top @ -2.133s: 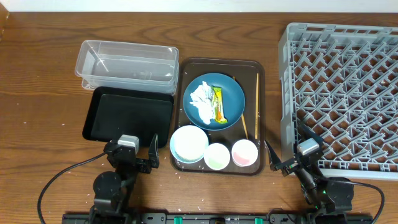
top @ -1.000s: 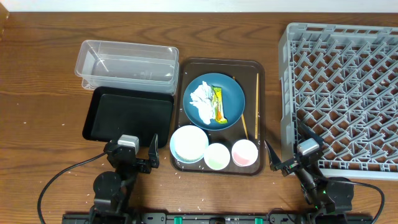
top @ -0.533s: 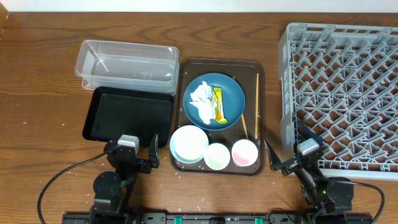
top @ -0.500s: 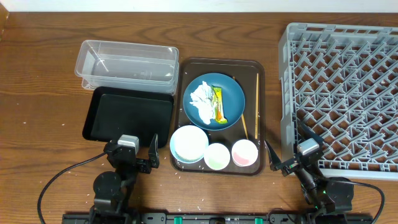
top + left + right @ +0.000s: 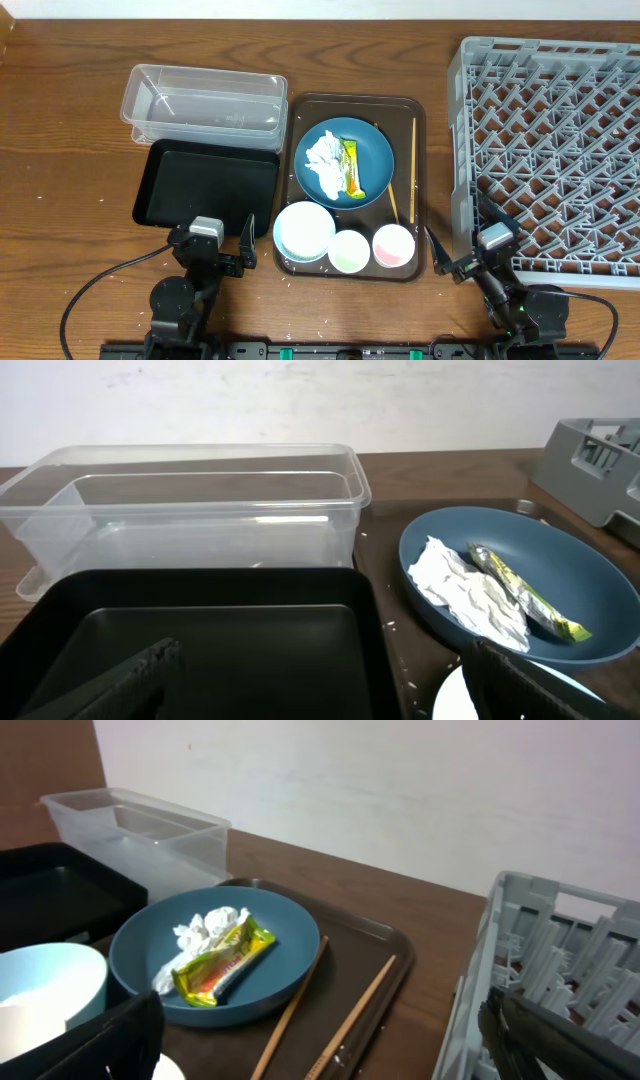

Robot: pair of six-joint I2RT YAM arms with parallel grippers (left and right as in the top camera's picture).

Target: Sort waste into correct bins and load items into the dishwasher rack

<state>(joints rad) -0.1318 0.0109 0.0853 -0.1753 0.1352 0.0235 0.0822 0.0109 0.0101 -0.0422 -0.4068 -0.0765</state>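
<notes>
Both arms sit parked at my near edge, holding nothing. The left gripper (image 5: 320,660) has its jaws spread wide, and so does the right gripper (image 5: 322,1020).

Directly ahead of the left jaws lies the black tray (image 5: 200,622). The clear tub (image 5: 200,510) is beyond it, touching its far rim.

My target is the waste on the blue plate (image 5: 600,585). It lies ahead and to the right of the left jaws, and ahead and to the left of the right jaws.

The tissue (image 5: 465,590) takes the plate's left half. The wrapper (image 5: 520,595) lies just beside it on the right, its long axis running roughly away from me.

I judge the left arm slightly nearer the tissue, and both bins are on its side. I would reach with that arm first.

Right of the plate, two chopsticks (image 5: 350,1005) point away from the right jaws. The dishwasher rack (image 5: 560,950) rises farther to their right.
</notes>
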